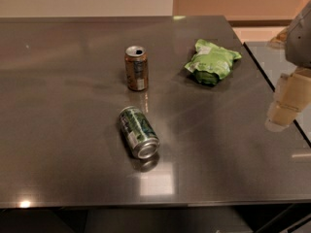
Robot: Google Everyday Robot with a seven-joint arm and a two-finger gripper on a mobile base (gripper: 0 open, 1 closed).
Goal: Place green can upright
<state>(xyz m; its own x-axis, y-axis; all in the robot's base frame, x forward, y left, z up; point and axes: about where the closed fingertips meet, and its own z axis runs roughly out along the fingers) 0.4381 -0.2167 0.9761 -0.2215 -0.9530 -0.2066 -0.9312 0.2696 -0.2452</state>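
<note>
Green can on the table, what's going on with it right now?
The green can lies on its side near the middle of the grey table, not yet stood up, and nothing is touching it. The gripper hangs at the right edge of the view, well apart from the can. A brown can stands upright behind the green one, and a light green snack bag lies to the right of that.

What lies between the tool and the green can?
Only bare table, in the camera view; the tool hangs at the right edge, the green can lies toppled.
</note>
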